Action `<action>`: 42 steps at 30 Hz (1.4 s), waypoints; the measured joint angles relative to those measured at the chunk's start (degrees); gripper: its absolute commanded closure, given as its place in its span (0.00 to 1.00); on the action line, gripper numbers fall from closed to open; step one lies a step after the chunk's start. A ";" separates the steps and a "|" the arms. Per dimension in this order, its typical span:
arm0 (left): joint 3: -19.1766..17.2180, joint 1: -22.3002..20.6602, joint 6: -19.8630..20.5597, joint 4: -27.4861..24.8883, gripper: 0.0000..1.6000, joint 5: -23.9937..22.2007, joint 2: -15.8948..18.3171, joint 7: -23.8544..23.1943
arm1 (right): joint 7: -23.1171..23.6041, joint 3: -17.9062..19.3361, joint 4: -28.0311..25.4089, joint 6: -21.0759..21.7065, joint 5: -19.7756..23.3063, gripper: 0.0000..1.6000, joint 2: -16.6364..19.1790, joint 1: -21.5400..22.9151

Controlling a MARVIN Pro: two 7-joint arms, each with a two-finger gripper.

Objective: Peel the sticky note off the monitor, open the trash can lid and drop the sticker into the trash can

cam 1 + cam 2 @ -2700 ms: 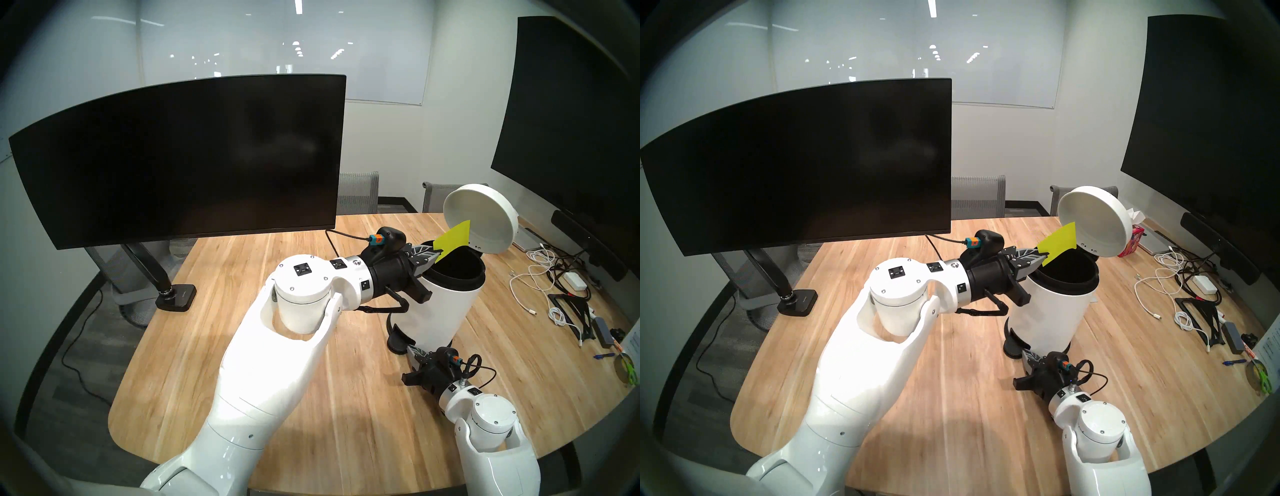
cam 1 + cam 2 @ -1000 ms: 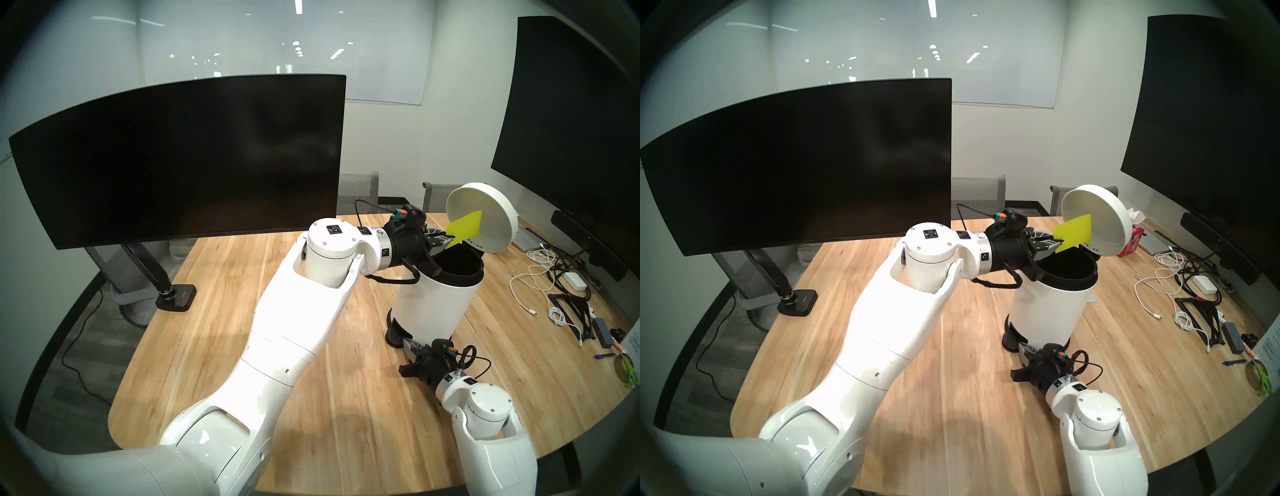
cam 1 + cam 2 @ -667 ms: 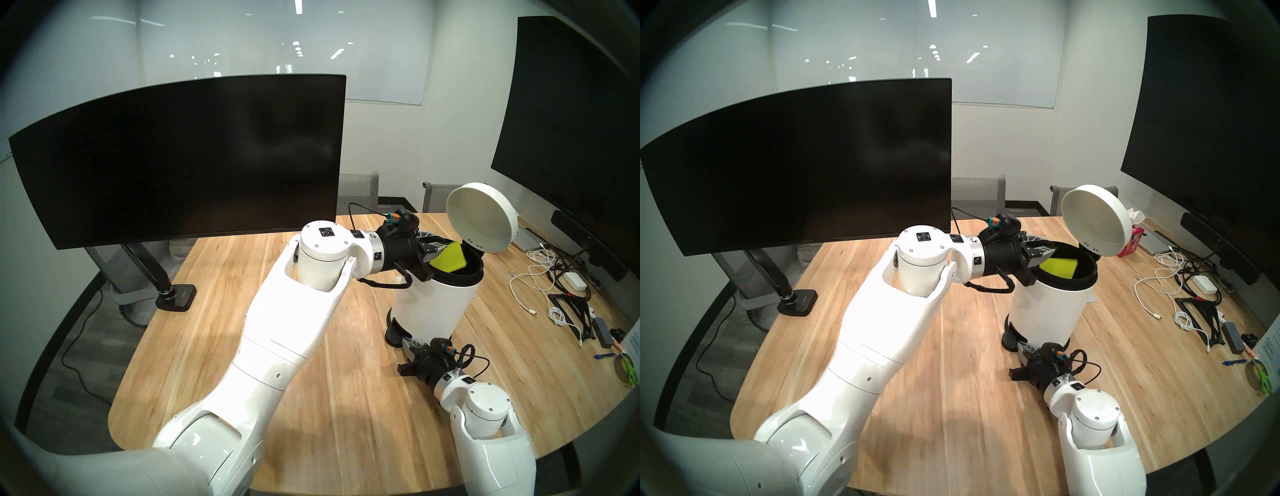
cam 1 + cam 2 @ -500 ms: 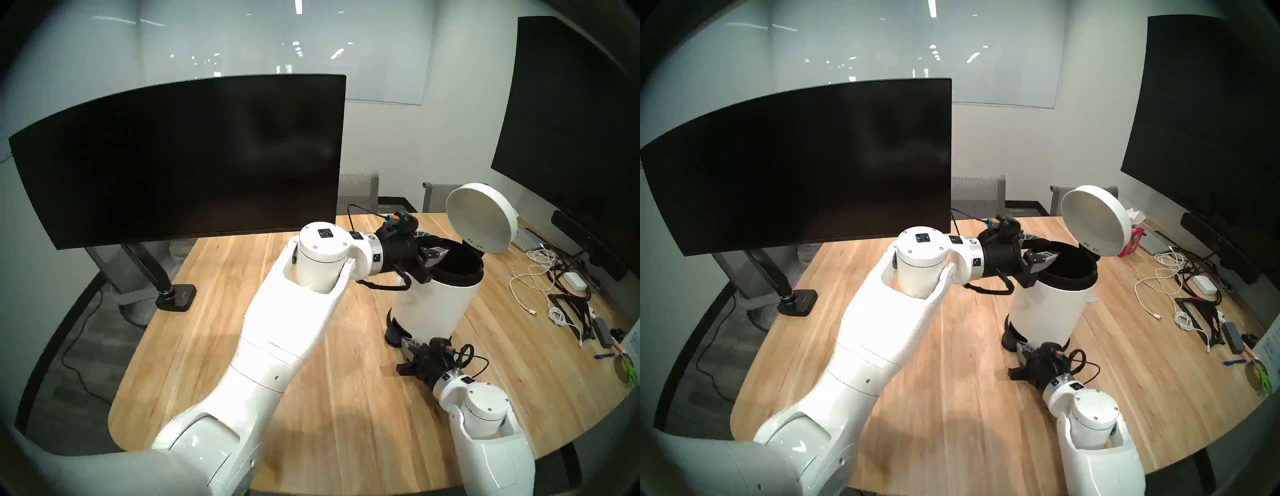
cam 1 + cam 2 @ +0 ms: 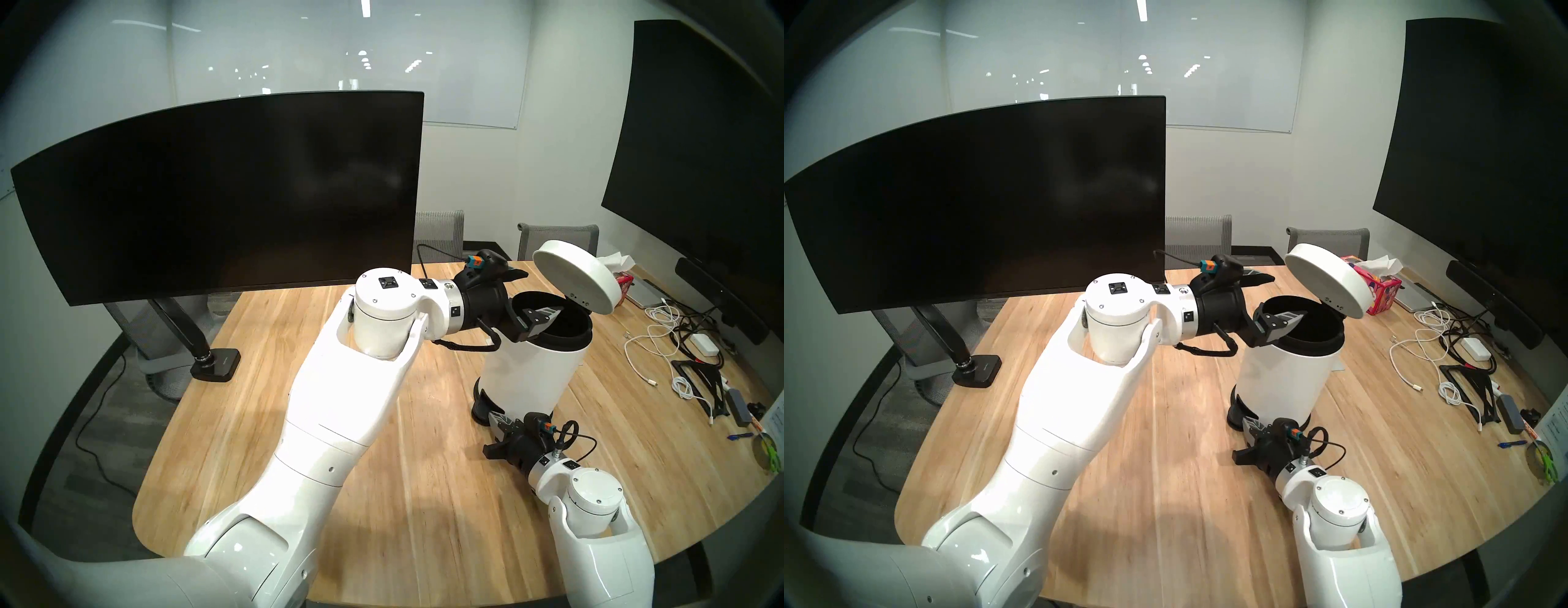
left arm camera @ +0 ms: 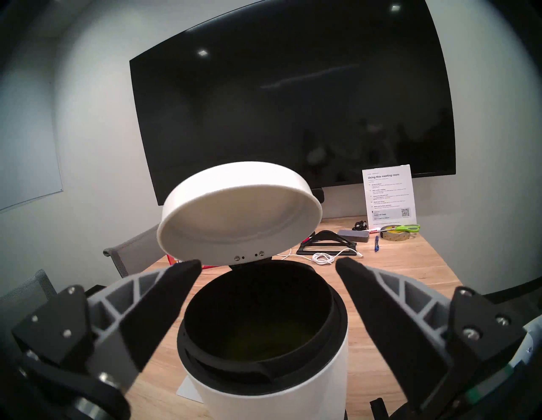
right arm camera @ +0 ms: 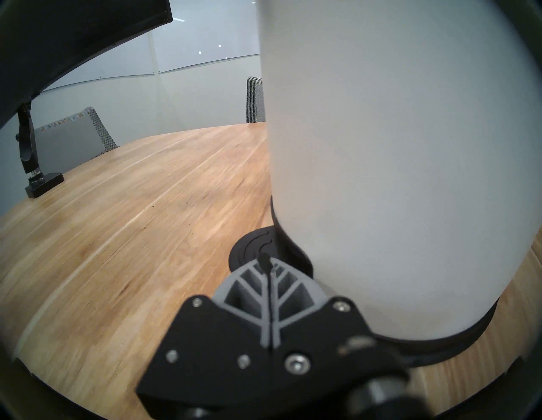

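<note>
Left wrist view: left gripper (image 6: 268, 265) spread wide and empty over the white cylindrical trash can (image 6: 272, 393); faint yellow-green sticky note (image 6: 281, 344) lies inside its black liner at 6 o'clock; round domed trash can lid (image 6: 234, 217) half raised. Right gripper (image 7: 265, 261) pinched closed, tips on the black ribbed foot pedal (image 7: 249, 252)

Left pincer (image 5: 538, 297) open over trash can (image 5: 536, 369).

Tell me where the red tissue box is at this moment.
In the head views the red tissue box stands on the wooden table, right of centre, just behind the raised white trash can lid, before the wall screen.
</note>
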 measured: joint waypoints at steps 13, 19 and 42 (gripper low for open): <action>-5.61 7.47 0.12 -10.40 0.00 -3.51 3.68 -2.49 | 0.13 -0.72 -0.01 0.03 -0.36 1.00 -0.01 0.21; -10.26 13.09 -2.77 -15.98 0.00 -6.53 3.84 -0.64 | 0.72 -1.64 -0.76 0.01 -0.70 1.00 -0.07 -0.04; -16.58 29.77 -8.71 -30.75 0.00 -11.04 7.57 2.13 | 4.70 -4.65 -14.63 -3.61 -0.20 1.00 -0.66 -7.52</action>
